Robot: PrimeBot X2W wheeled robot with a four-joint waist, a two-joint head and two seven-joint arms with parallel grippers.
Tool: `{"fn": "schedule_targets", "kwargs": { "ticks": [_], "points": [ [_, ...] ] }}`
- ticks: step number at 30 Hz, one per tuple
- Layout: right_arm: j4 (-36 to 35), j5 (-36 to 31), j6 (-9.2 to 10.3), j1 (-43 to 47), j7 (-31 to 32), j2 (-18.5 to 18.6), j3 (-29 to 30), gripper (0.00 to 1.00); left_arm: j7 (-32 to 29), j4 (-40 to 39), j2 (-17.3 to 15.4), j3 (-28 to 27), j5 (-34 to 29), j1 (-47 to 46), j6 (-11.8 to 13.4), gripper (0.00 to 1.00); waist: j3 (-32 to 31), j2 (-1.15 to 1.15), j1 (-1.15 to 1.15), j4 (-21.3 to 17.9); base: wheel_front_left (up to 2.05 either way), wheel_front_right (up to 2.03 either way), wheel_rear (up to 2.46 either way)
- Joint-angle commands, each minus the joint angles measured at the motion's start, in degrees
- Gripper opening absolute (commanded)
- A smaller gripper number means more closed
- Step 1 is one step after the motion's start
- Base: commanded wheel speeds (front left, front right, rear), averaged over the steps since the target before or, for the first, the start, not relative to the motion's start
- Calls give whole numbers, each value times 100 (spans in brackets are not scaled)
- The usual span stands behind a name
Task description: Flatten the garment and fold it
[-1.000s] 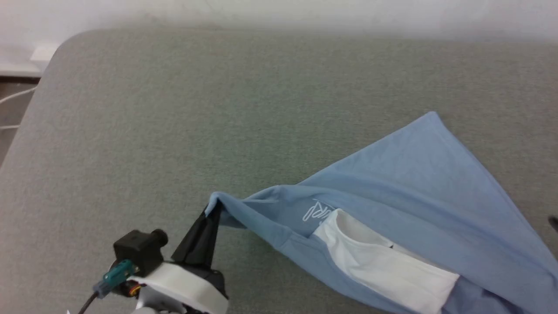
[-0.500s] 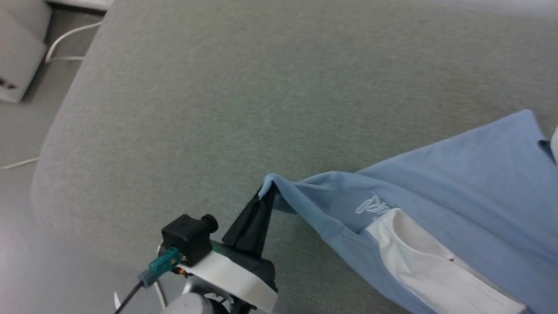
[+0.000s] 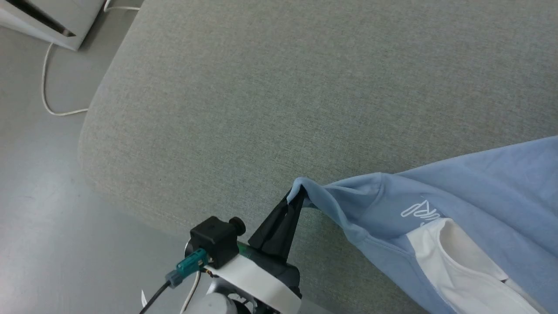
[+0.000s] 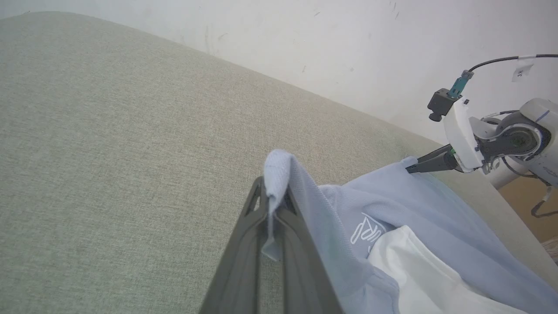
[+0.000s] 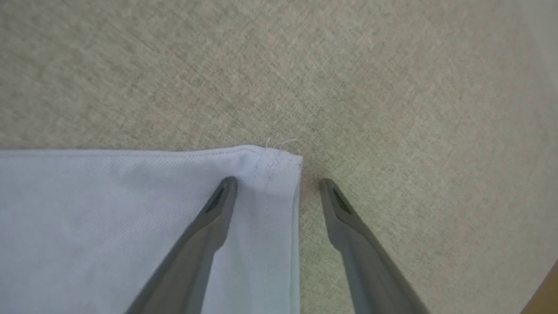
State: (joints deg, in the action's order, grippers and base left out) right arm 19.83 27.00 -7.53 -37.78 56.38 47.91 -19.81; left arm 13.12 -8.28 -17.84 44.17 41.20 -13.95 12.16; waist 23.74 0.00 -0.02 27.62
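1. The left gripper [image 3: 296, 198] sat at about 6 o'clock in the head view, its dark fingers pointing toward 1 o'clock.
2. Its jaws were pressed together on a bunched corner of the light-blue shirt [image 3: 479, 192]. In the left wrist view a small fold of the cloth [image 4: 392, 196] stuck out above the tips of that gripper [image 4: 270, 192].
3. The shirt spread from that pinch toward 3 to 5 o'clock in the head view, over the grey upholstered surface [image 3: 261, 87] and past the frame edge.
4. The white script logo [image 3: 420, 208] faced up, with the white collar part [image 3: 462, 261] just beside it at 5 o'clock.
5. The right gripper [image 5: 279, 189] had its jaws spread wide, holding nothing.
6. In the right wrist view it straddled a hemmed corner of the shirt [image 5: 109, 209]: one finger over the cloth at 7 o'clock, the other over bare upholstery at 5 o'clock. I could not tell whether either touched down.
7. The left wrist view showed the right gripper [image 4: 412, 168] at 3 o'clock, its tips at the shirt's far corner, with a pale wall [image 4: 305, 35] behind.
8. A white cable [image 3: 45, 87] lay on the grey floor [image 3: 35, 196] at 10 o'clock in the head view.
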Motion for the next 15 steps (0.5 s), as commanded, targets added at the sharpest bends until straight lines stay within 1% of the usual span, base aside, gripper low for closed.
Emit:
{"fn": "schedule_targets", "kwargs": {
  "ticks": [1,5,8,11,15],
  "points": [
    [233,110,4,344,71,-154,-333,0,34,34,36,-13,-61,-122,-29,0,49,0,2,31,0,0,0],
    [271,217,4,343,-73,-93,-417,0,41,106,-3,-68,-43,-137,-31,0,-22,0,2,-63,0,0,0],
    [296,84,4,229,-419,-56,-521,0,61,132,-81,-158,-73,-153,-8,0,-166,0,2,-214,0,0,0],
    [364,115,4,45,-992,-176,-481,0,59,106,-183,-219,-98,-166,6,0,-381,0,2,-393,0,0,0],
    [442,-19,4,-238,-1885,-269,-469,0,7,13,-384,-346,-136,-199,85,0,-760,0,2,-689,0,0,0]
  ]
}}
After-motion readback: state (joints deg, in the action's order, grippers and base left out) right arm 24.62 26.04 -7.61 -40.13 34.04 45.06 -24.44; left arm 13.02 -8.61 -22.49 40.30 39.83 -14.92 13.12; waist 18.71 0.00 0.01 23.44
